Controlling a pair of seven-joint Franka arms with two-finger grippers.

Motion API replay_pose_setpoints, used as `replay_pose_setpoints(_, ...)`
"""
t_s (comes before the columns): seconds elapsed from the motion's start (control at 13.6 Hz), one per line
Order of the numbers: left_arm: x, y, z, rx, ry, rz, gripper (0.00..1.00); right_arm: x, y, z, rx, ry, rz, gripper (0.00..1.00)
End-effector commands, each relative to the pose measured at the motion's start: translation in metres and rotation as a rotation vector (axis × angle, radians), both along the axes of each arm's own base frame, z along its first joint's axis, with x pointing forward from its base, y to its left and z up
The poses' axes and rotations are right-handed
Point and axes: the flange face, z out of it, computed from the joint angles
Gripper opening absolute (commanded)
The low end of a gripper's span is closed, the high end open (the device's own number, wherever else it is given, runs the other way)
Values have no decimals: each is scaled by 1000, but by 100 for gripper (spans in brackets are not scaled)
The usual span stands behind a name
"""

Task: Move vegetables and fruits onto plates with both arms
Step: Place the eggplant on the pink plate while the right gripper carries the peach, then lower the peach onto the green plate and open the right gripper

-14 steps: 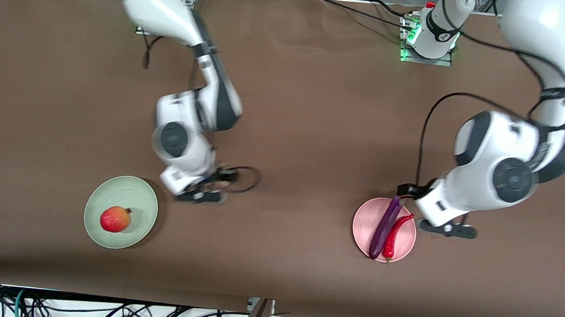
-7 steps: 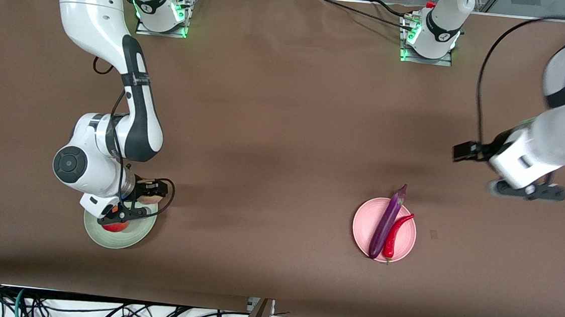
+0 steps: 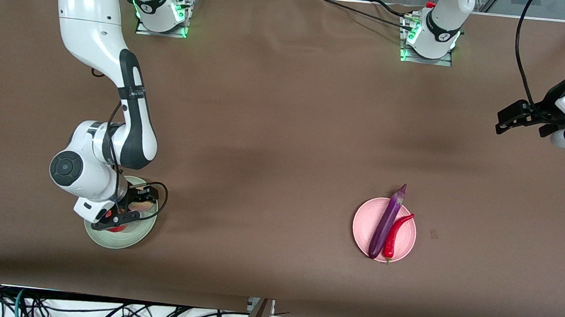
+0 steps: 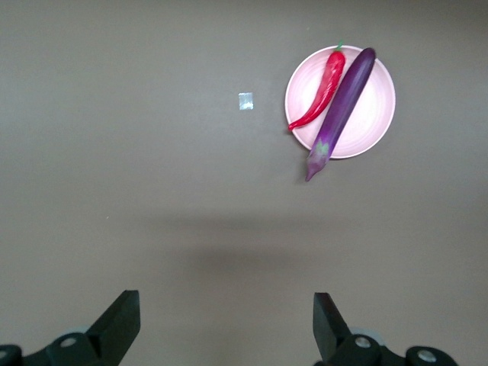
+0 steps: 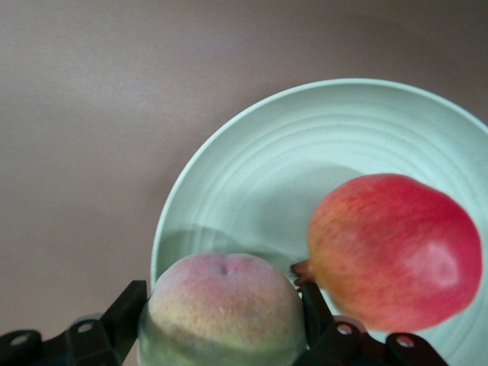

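My right gripper (image 5: 221, 299) is shut on the yellowish-pink peach (image 5: 225, 313) and holds it low over the pale green plate (image 5: 259, 175). The red pomegranate-like fruit (image 5: 396, 248) lies on that plate beside the peach. In the front view the right gripper (image 3: 139, 201) covers much of the green plate (image 3: 127, 239). On the pink plate (image 3: 365, 225) lie the purple eggplant (image 3: 385, 224) and the red chili (image 3: 395, 235), side by side. My left gripper (image 3: 521, 128) hangs open and holds nothing, high over bare table toward the left arm's end.
A small pale scrap (image 4: 245, 101) lies on the brown table cover beside the pink plate (image 4: 377, 126). Both arm bases stand along the table's edge farthest from the front camera. Cables hang below the edge nearest that camera.
The right arm has swung from the table's middle to over the green plate, carrying the peach. The left arm has pulled up and away from the pink plate toward its end of the table.
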Motion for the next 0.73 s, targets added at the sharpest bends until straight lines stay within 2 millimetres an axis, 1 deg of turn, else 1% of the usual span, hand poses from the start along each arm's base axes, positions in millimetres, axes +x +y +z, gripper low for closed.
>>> replay_pose_setpoints(0.0, -13, 1, 1, -9, 23, -10, 100, 3, -3, 0, 17, -23, 0, 79)
replay_pose_setpoints(0.07, -13, 1, 0, -9, 34, -8, 100, 6, -4, 9, 21, -38, 2, 100)
replay_pose_setpoints(0.15, -13, 1, 2, -9, 37, -9, 100, 8, -6, 28, 32, -56, 0, 100)
replay_pose_setpoints(0.22, -13, 0, 3, -9, 45, -7, 100, 9, -1, 50, 44, -75, 5, 100)
replay_pose_setpoints(0.29, -15, -2, 6, -9, 57, -10, 100, 8, 0, 78, 59, -78, 8, 100)
replay_pose_setpoints(0.44, -19, -4, 6, -10, 89, -24, 100, -2, -4, 127, 89, -15, 7, 100)
replay_pose_setpoints(0.51, -19, -2, 6, -10, 89, -25, 100, -6, -5, 161, 100, 9, 13, 100)
replay_pose_setpoints(0.66, -17, -3, 9, -14, 78, -26, 100, -20, -20, 199, 100, 105, 5, 100)
